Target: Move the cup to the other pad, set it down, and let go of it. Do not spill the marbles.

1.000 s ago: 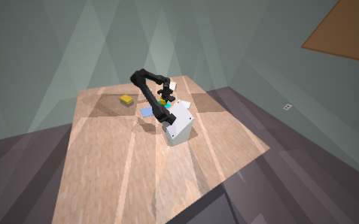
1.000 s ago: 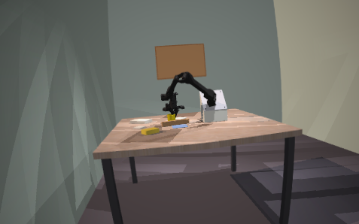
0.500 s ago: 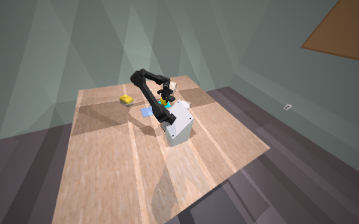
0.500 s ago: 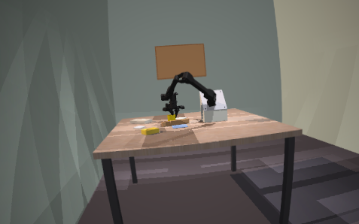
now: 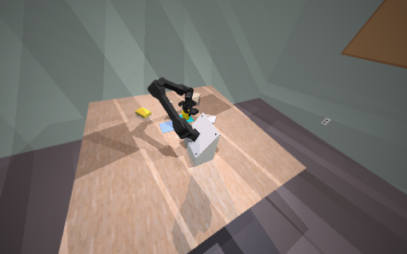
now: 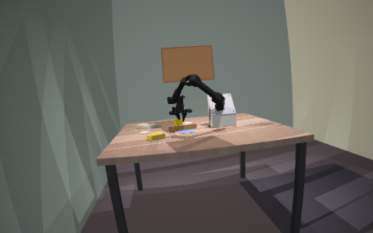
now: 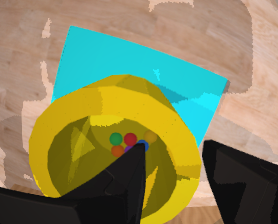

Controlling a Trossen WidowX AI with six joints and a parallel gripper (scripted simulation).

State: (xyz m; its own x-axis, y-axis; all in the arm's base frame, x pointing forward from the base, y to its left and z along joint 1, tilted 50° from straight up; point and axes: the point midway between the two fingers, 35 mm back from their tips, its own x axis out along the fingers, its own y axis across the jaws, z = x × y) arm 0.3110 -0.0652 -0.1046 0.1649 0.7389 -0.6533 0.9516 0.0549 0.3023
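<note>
The yellow cup (image 5: 186, 115) (image 6: 178, 123) (image 7: 110, 100) stands upright on the cyan pad (image 5: 190, 120) (image 7: 100, 55), over its near part in the wrist view. Several marbles lie inside the cup, among them a green marble (image 7: 116, 139) and a red marble (image 7: 130, 139). My gripper (image 6: 182, 119) (image 7: 174, 150) is open around the cup's wall: one finger is inside the cup, the other outside with a gap to the wall. The light blue pad (image 5: 165, 127) (image 6: 187, 131) has no cup on it.
A low wooden bar (image 6: 173, 128) stands between the pads. A yellow block (image 5: 142, 112) (image 6: 156, 136) and a beige block (image 5: 196, 98) (image 6: 146, 126) lie on the table. A white box (image 5: 208, 149) (image 6: 224, 120) stands by the arm's base.
</note>
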